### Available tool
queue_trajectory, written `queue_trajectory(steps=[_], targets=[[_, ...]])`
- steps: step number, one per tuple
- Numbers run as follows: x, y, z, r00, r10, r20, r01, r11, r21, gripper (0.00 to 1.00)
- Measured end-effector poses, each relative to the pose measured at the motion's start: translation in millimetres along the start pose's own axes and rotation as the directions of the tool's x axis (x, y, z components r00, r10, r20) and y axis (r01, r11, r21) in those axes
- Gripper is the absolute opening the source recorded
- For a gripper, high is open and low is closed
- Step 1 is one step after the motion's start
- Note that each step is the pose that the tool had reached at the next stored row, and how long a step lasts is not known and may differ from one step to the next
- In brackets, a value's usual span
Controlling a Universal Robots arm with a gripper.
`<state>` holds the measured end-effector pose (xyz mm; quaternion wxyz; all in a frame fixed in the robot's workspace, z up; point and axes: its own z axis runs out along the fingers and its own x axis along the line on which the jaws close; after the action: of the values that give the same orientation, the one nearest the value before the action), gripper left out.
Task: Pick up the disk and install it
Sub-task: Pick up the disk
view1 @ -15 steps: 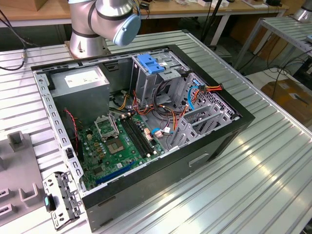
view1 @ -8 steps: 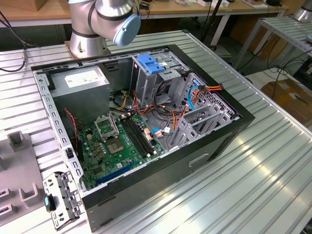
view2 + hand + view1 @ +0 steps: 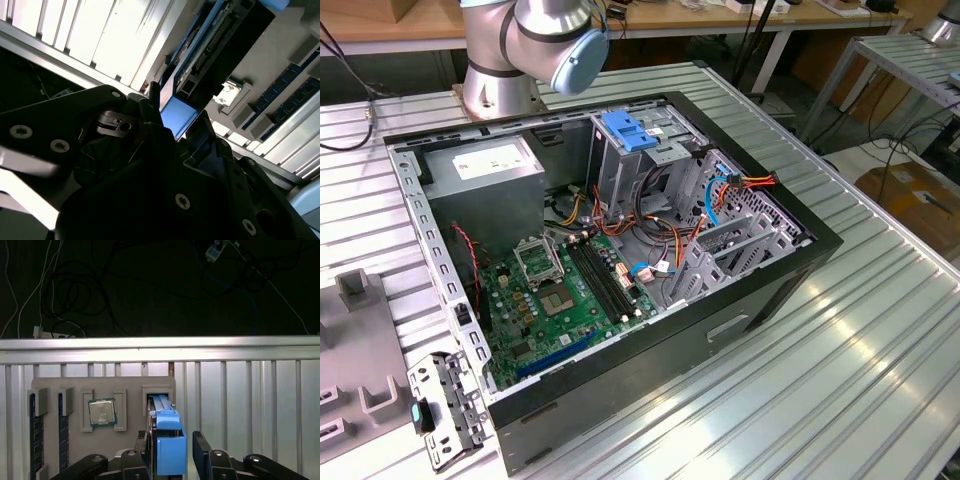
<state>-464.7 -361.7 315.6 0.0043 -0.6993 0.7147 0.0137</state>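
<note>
My gripper (image 3: 172, 447) is spread, straddling the disk (image 3: 167, 422), which stands on edge in a slot of the grey tray (image 3: 75, 390). The disk's long axis runs straight away from me, between my jaws.

blue-railed disk (image 3: 170, 450), black fingers (image 3: 202, 455), grey fixture (image 3: 100, 445), green motherboard (image 3: 570, 300), ribbed silver table (image 3: 840, 330).

An open computer case (image 3: 620, 392) lies on its side on the ribbed aluminium worktop (image 3: 840, 400). In it, a grey power supply (image 3: 485, 172) fills the far corner at the exterior view's left, beside a metal drive cage (image 3: 618, 185) topped by a blue handle (image 3: 628, 132). The green motherboard (image 3: 560, 300) lies nearer. The robot arm (image 3: 535, 40) stands at the worktop's far edge. A grey fixture (image 3: 360, 350) and a metal bracket (image 3: 448, 408) lie at the near left corner.
</note>
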Motion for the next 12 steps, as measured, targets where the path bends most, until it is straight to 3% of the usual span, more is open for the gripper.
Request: queue_trajectory(steps=[5,9,12], targets=[[5.1,-0.1,6.9,1.0,0.0,0.0,0.0,1.0,0.0009,0.48],[5.1,0.0,7.4,1.0,0.0,-0.0001,0.0,1.0,0.001,0.48],[5.2,-0.1,11.7,1.0,0.0,0.0,0.0,1.0,0.0011,0.48]])
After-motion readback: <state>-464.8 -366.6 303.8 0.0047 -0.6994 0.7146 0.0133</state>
